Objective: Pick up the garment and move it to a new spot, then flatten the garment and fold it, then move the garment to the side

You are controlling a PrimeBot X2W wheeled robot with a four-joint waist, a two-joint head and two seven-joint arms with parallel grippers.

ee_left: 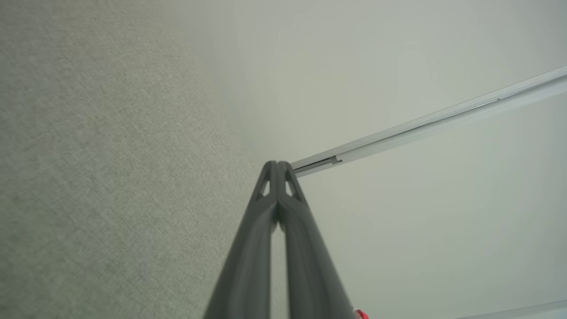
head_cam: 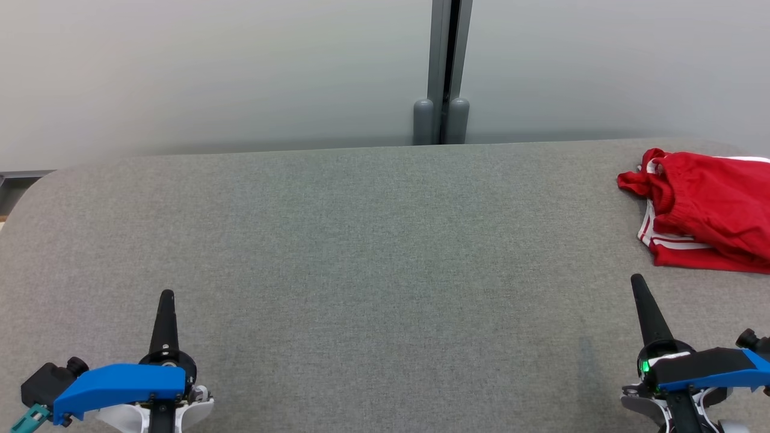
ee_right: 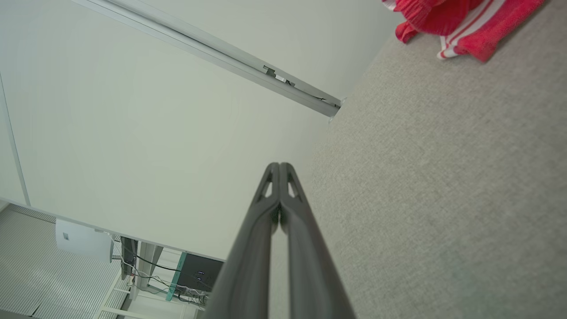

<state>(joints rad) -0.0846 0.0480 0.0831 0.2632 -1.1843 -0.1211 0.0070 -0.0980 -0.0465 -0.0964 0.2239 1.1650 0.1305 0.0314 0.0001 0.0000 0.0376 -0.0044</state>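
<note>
The garment [head_cam: 704, 207] is a pair of red shorts with white side stripes, lying bunched at the far right of the grey fabric table [head_cam: 373, 240]. In the right wrist view the garment [ee_right: 460, 22] shows at the top right. My right gripper [head_cam: 636, 279] is shut and empty, low on the right, a short way in front of the garment and apart from it; its tips [ee_right: 279, 165] meet. At the lower left my left gripper [head_cam: 166, 293] is shut and empty too, far from the garment, tips [ee_left: 277, 163] pressed together.
A pale wall panel with a grey vertical post [head_cam: 448, 72] stands right behind the table's far edge. The table's left end is rounded [head_cam: 36, 192]. Beyond the wall panel, a desk with cables [ee_right: 146, 270] shows in the right wrist view.
</note>
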